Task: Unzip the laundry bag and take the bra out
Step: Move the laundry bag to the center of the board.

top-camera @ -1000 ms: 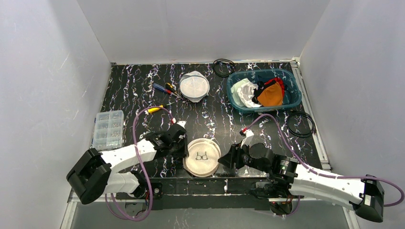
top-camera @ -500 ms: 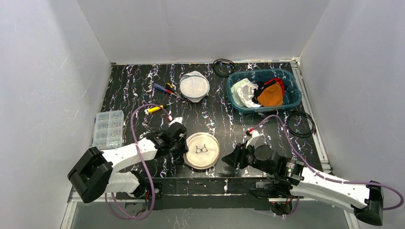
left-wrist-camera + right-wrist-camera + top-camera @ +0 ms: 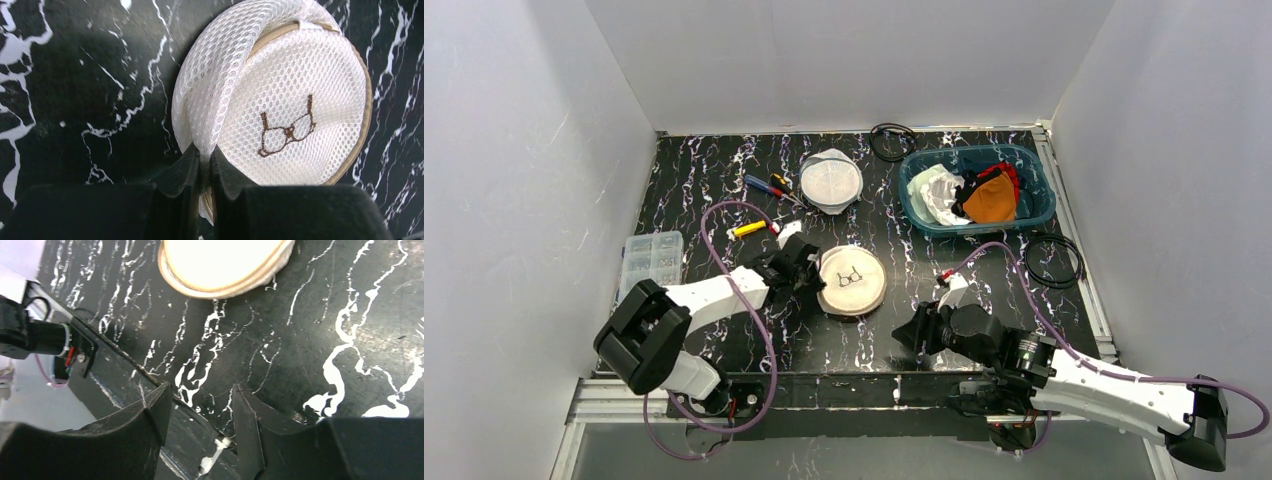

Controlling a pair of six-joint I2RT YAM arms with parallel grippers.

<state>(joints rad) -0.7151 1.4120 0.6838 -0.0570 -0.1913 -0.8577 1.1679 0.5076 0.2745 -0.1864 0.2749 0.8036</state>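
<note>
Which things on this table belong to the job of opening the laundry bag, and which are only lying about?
For the job: laundry bag, pinched at its rim by the left gripper; right gripper, open, holding nothing.

Lying about: second white pouch, blue basket of clothes, screwdrivers, yellow tool, clear parts box, black cable loops.

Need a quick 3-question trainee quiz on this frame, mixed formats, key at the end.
1. True or false: the left jaws are shut on the mesh edge of the laundry bag.
2. The drawing on the bag shows: A) a sock B) a bra C) a shirt.
3. Fill in: the right jaws stand ___, with nothing between them.
Key: 1 true; 2 B; 3 open.
</note>
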